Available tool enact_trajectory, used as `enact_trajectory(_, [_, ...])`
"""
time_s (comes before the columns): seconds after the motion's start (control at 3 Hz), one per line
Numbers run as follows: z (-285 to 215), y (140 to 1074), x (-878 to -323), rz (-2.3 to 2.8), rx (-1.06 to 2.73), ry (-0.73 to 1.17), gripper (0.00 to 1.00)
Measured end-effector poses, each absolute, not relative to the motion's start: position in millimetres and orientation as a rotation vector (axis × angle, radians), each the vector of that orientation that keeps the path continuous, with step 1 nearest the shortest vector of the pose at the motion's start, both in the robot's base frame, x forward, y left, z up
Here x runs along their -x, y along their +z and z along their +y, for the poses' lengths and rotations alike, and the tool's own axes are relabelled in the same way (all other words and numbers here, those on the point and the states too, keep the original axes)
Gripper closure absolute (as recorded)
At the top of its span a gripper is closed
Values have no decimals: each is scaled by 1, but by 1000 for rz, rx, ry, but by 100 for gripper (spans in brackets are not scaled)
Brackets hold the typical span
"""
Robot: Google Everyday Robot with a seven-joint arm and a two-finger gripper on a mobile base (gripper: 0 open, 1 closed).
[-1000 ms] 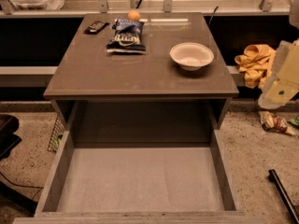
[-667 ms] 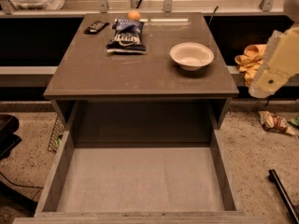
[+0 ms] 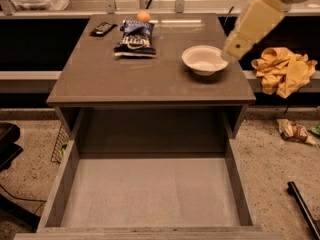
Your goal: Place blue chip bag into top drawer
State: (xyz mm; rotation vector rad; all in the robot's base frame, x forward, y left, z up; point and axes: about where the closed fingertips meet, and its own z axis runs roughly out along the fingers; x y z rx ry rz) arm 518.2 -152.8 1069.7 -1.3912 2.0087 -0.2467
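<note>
The blue chip bag [image 3: 135,38] lies flat at the back left of the brown table top [image 3: 150,81]. The top drawer [image 3: 150,196] is pulled fully open under the table's front edge, and its pale grey bottom holds nothing. My gripper [image 3: 234,46] is at the end of the cream arm that comes in from the upper right. It hangs over the table's right side, just right of the white bowl [image 3: 204,59], and is well apart from the bag.
A small black packet [image 3: 102,29] and an orange [image 3: 143,16] lie at the table's back left. A yellow cloth [image 3: 282,70] sits to the right. On the floor at the right are a brownish-white wrapper [image 3: 295,131] and a black bar [image 3: 302,209].
My arm has swung left and upward from beside the table's right edge to over its right side, next to the bowl. The bag and the drawer have not moved.
</note>
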Motion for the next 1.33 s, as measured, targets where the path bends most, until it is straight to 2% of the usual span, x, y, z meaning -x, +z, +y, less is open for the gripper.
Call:
enact_trajectory(0.33, [-123,1054,-570,2009,1304,-180,0])
enact_trajectory(1.0, [-120,1056,-576,1999,1283,-157,0])
enact_trajectory(1.33, [-97,1057,-622,1942,1210,-50,0])
